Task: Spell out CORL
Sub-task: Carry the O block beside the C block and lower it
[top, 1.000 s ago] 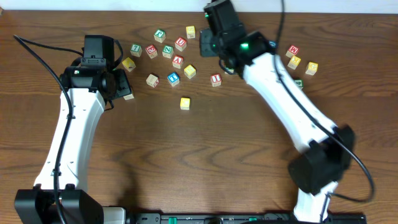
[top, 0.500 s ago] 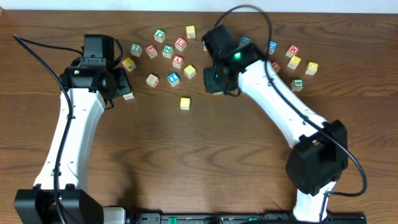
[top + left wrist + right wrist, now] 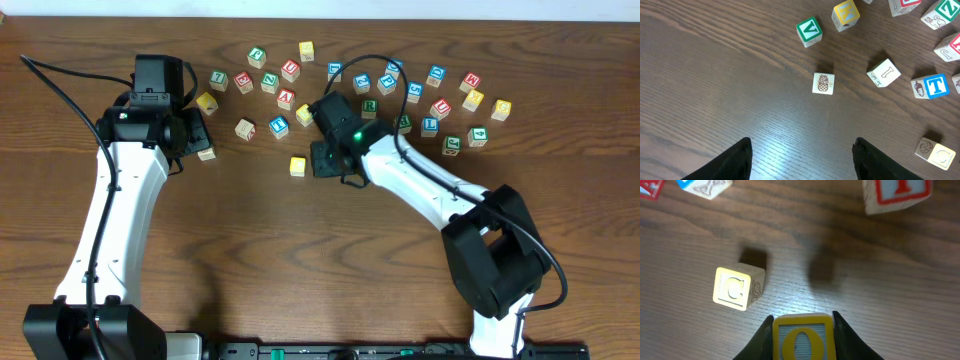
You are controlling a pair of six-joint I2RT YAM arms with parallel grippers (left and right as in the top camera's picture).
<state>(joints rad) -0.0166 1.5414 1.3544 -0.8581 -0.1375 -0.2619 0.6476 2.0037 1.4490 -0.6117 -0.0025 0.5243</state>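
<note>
Your right arm (image 3: 420, 185) has swung from the back cubes (image 3: 436, 76) to mid-table; the right gripper (image 3: 802, 330) is clamped on the O cube (image 3: 801, 345), held just beside the C cube (image 3: 734, 288). Setting it down there would start the word. Your left gripper (image 3: 801, 155) hangs apart, empty.

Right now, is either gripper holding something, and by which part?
The right gripper holds the O cube by its two opposite side faces. The left gripper is open and empty.
</note>
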